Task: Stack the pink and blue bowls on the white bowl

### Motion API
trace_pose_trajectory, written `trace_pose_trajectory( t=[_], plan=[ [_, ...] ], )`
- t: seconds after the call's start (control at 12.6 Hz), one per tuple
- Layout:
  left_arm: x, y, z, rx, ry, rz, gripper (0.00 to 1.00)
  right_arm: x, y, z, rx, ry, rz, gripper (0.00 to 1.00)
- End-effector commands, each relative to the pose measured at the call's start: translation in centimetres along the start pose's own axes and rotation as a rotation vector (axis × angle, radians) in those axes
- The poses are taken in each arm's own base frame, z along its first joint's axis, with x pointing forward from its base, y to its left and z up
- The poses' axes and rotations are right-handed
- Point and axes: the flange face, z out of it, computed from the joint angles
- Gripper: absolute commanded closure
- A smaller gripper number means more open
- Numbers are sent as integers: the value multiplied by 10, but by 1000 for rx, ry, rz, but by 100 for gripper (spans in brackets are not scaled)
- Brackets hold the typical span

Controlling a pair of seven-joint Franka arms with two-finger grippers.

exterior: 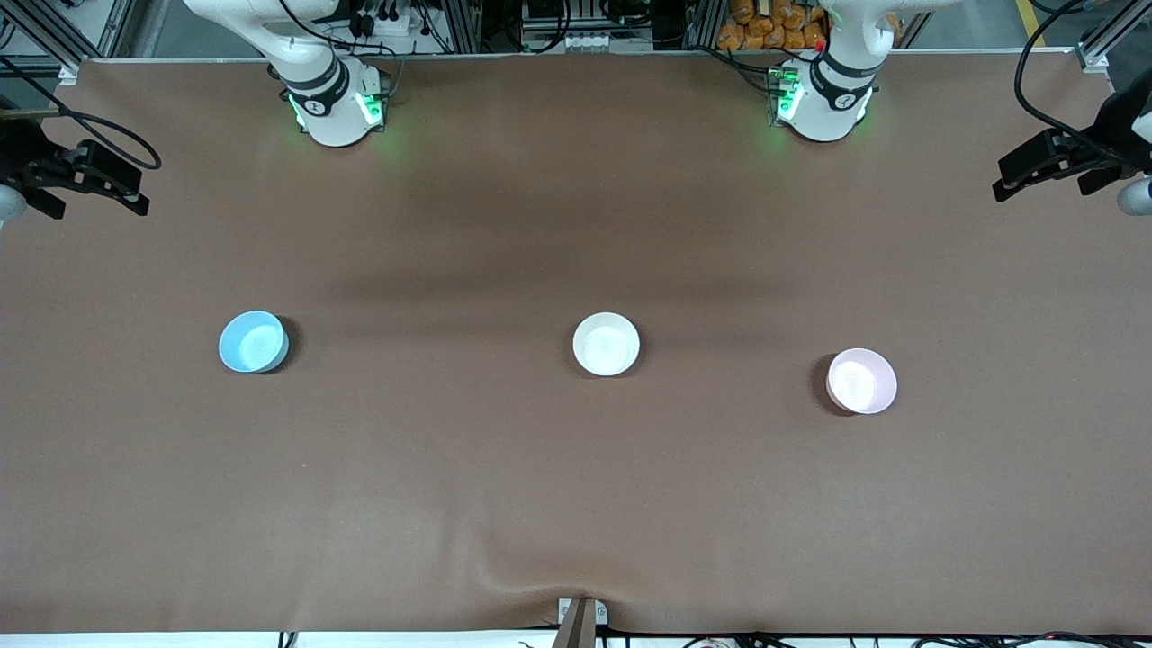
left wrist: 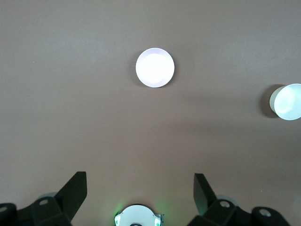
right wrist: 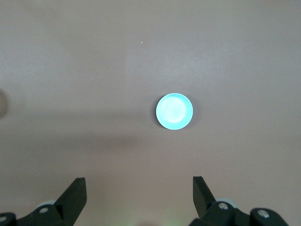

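Note:
Three bowls stand apart in a row across the middle of the table. The blue bowl (exterior: 254, 341) is toward the right arm's end, the white bowl (exterior: 606, 343) is in the centre, and the pink bowl (exterior: 862, 381) is toward the left arm's end, a little nearer the front camera. My left gripper (left wrist: 139, 175) hangs open and empty high over the table, with the pink bowl (left wrist: 155, 67) and the white bowl (left wrist: 288, 101) far below. My right gripper (right wrist: 139, 179) is also open, empty and high, looking down on the blue bowl (right wrist: 174, 111). Both grippers show in the front view.
A brown cloth (exterior: 576, 486) covers the table and rucks up near a bracket (exterior: 580, 616) at the edge nearest the front camera. The arm bases (exterior: 337, 103) (exterior: 823, 99) stand along the edge farthest from it. My black grippers (exterior: 81, 175) (exterior: 1057, 162) overhang both ends.

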Motion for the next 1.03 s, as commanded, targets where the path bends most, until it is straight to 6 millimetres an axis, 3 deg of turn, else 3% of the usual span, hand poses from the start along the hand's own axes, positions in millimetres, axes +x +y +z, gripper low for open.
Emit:
trace_pose_trajectory(
  t=[0.0, 0.32, 0.95],
  plan=[
    [-6, -6, -3, 11, -17, 7, 0, 1, 3, -1, 14, -8, 3, 0],
    [-7, -9, -9, 26, -7, 1, 0, 1, 3, -1, 14, -8, 4, 0],
    [-29, -12, 18, 39, -12, 17, 0, 1, 5, -1, 17, -8, 8, 0]
  ],
)
